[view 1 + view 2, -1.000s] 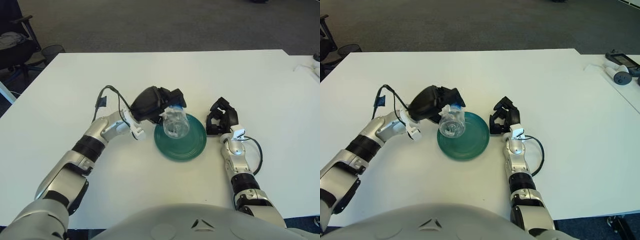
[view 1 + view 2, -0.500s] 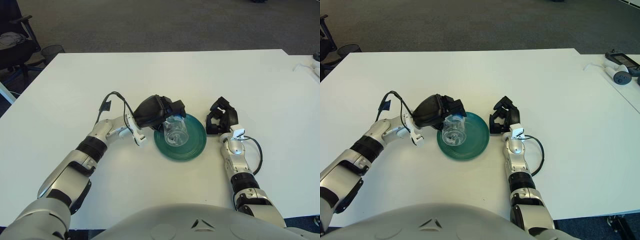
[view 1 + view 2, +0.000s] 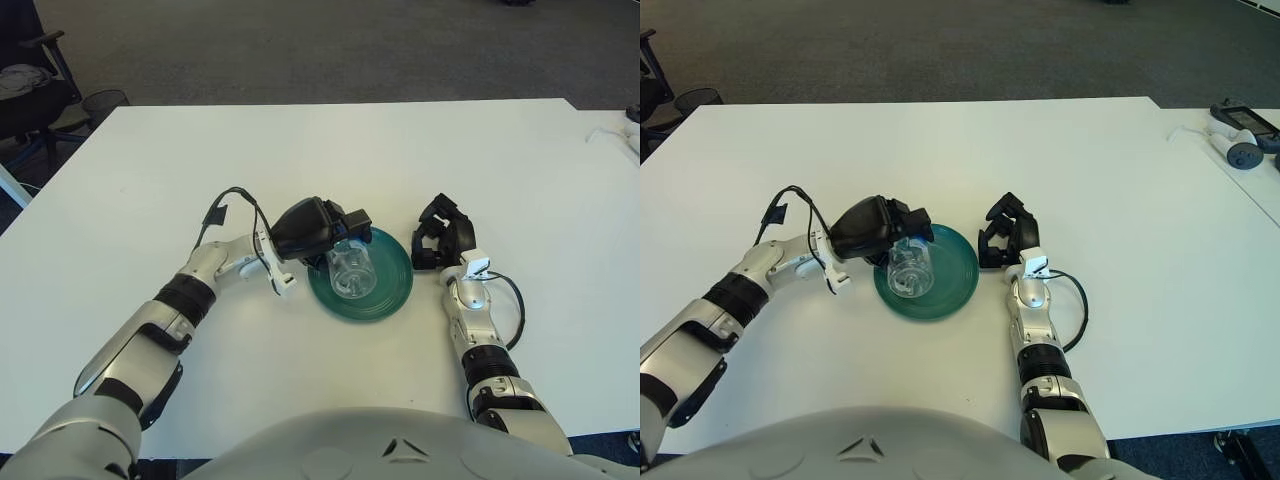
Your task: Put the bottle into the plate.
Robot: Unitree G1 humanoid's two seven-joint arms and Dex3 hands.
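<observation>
White tabletop fills the left eye view, grey carpet behind it. On it sits a round dark-green plate. The left hand curls its fingers around a clear plastic bottle lying over the plate's left half.

From the right eye view, the right hand shows just right of the plate, fingers curled, holding nothing.
</observation>
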